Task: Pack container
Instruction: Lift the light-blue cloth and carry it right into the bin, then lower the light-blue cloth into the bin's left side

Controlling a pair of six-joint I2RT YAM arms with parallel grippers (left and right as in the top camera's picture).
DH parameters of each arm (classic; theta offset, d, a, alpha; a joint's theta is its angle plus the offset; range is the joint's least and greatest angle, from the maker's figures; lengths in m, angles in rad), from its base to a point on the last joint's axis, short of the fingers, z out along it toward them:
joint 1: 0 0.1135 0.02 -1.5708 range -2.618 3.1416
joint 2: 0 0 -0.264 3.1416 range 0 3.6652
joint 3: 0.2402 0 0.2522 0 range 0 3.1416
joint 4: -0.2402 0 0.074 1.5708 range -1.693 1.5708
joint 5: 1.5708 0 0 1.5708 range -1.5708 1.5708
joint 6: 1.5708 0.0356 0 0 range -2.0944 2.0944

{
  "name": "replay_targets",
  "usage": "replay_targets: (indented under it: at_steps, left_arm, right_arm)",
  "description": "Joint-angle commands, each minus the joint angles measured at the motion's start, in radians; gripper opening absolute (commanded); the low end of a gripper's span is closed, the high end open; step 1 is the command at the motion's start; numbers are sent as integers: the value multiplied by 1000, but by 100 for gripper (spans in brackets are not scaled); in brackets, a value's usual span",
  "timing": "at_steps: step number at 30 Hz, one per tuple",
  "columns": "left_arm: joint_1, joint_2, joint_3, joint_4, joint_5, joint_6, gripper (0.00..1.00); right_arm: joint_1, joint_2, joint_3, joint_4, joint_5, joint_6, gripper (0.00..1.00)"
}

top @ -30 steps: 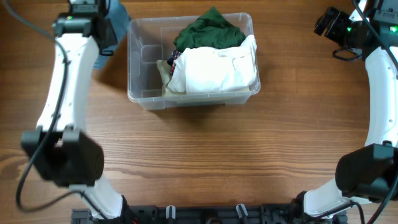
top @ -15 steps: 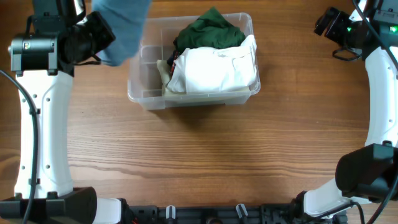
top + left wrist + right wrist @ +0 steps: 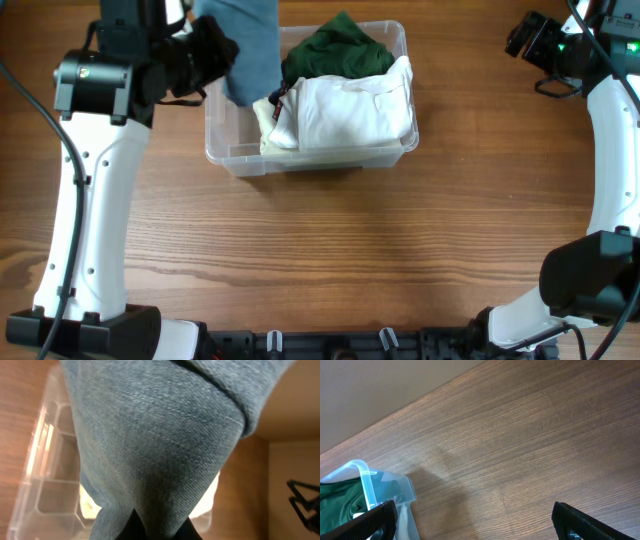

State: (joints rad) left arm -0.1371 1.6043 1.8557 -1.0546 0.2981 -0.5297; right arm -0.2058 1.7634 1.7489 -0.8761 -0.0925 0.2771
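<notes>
The clear plastic container (image 3: pixel 312 160) stands at the table's far middle. A dark green garment (image 3: pixel 338 50) and a white garment (image 3: pixel 352 110) fill its right part. My left gripper (image 3: pixel 222 52) is shut on a blue-grey denim cloth (image 3: pixel 250 45), which hangs over the bin's left end. In the left wrist view that denim cloth (image 3: pixel 150 435) fills most of the frame, pinched at my left gripper (image 3: pixel 161 529), with the container (image 3: pixel 42 465) below. My right gripper (image 3: pixel 527 38) stands open far to the right, over bare wood (image 3: pixel 520 450).
The right wrist view shows the container's corner (image 3: pixel 366 477) with the green garment (image 3: pixel 340 502) inside, and my right gripper (image 3: pixel 476 522) wide open above the table. The wooden table's far edge (image 3: pixel 420 395) meets a pale wall.
My left arm has swung right, carrying the denim cloth from beside the container's left side to above its left end. The right arm has not moved.
</notes>
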Motion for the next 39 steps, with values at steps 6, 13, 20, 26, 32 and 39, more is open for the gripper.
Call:
replay_targets:
  at_steps: [6,13,20,26,32,39]
  left_arm:
    - [-13,-37,24,-156,72,75,4]
    - [-16,-23,24,-185,72,108,4]
    - [-62,48,24,-190,72,134,4]
    - [-61,101,24,-220,71,185,4]
    - [-61,105,24,-243,-18,190,4]
    - [-61,105,24,-249,-35,213,4]
  right_arm:
    - [1,13,-5,0,7,14,100]
    - [1,13,-5,0,7,14,100]
    - [1,13,-5,0,7,14,100]
    - [1,13,-5,0,7,14,100]
    - [1,13,-5,0,7,14,100]
    - [1,13,-5,0,7,14,100]
